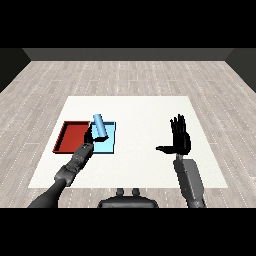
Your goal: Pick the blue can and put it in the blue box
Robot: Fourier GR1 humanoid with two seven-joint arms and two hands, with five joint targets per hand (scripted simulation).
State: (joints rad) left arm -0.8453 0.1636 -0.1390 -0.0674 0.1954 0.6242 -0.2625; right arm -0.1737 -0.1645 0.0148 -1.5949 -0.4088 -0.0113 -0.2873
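— Looking at the light blue cylindrical can (99, 125) first: where is it?

— It is tilted, its top leaning toward the far left, over the light blue shallow tray (111, 145). Whether its lower end touches the tray floor, I cannot tell.

— Is anything holding it?

— Yes. The black left hand (90, 136) sits at the can's lower end, its fingers curled round it. The hand hangs right over the seam between the two trays.

— And the other tray?

— The red shallow tray (70, 137) lies touching the blue one on its left side, with the left grey forearm (70, 167) reaching in from the lower left corner across its near edge.

— What about the other hand?

— The black right hand (181, 139) is well apart, on the right side of the white table (140, 110). It stands upright, fingers straight and pointing away, thumb stuck out to the left, holding nothing. Its grey forearm (189, 182) rises from the lower right.
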